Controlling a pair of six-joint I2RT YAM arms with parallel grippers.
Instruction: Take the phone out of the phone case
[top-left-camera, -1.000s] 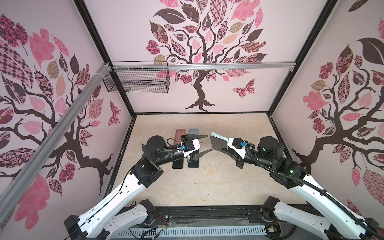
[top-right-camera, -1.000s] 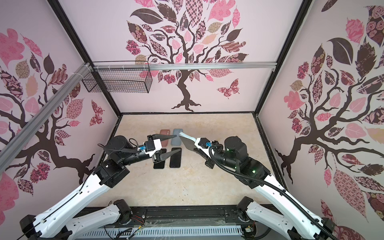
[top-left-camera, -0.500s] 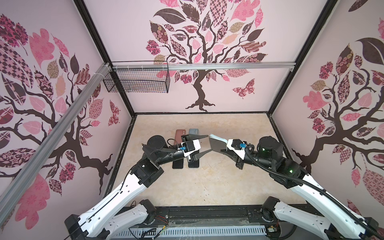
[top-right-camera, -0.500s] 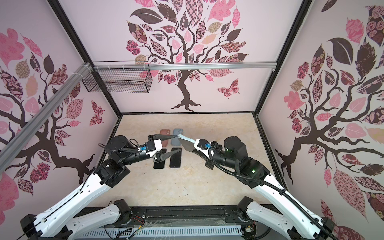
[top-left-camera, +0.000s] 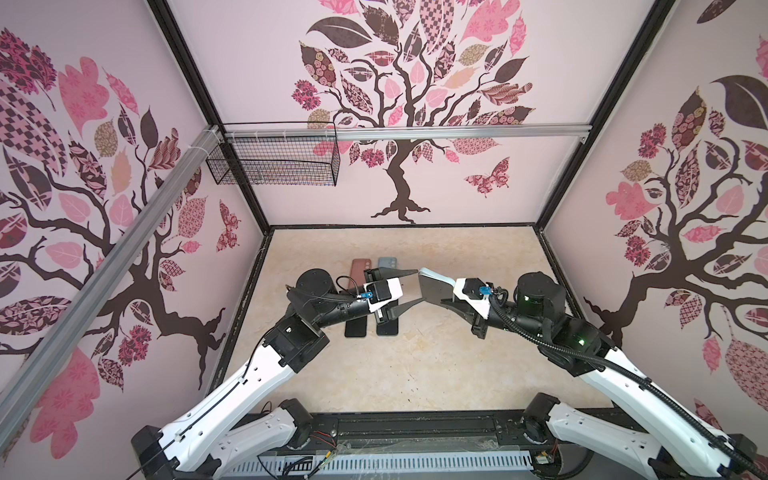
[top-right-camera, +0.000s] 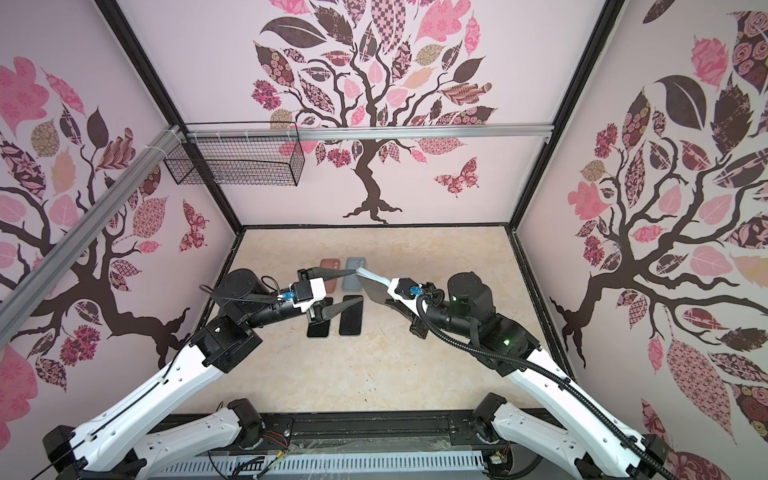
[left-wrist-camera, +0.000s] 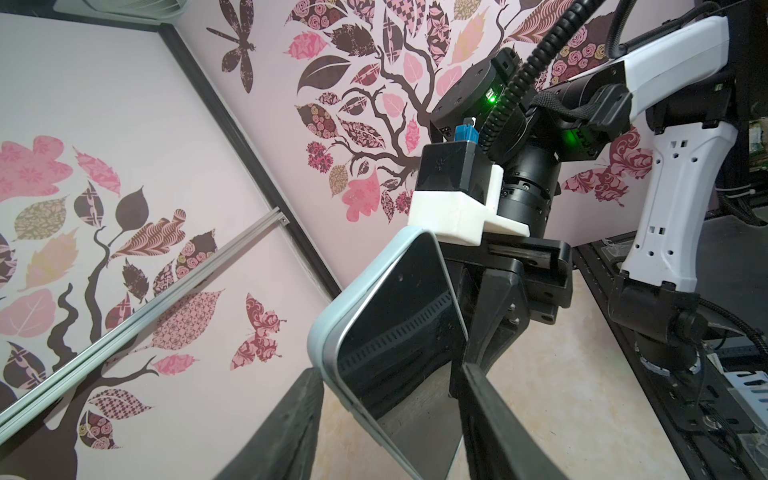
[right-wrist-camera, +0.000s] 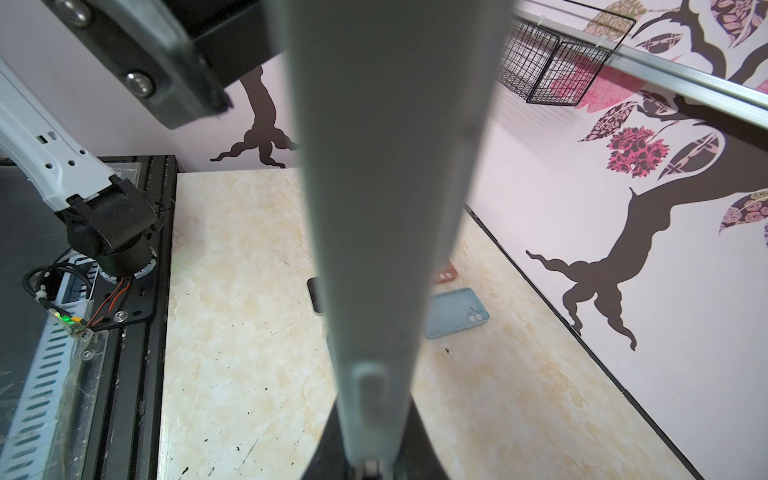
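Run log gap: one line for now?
right gripper: jaws shut on cased phone, aloft | left gripper: jaws open, straddling its free end | table: two bare phones, two empty cases

The black glass-screened phone (left-wrist-camera: 399, 328) sits inside its pale blue-grey rubbery case (left-wrist-camera: 323, 347), both raised in mid-air and steeply tilted on edge.

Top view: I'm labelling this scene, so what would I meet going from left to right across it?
From the left: wire basket → red-brown case → blue-grey case → cased phone, held above the table.
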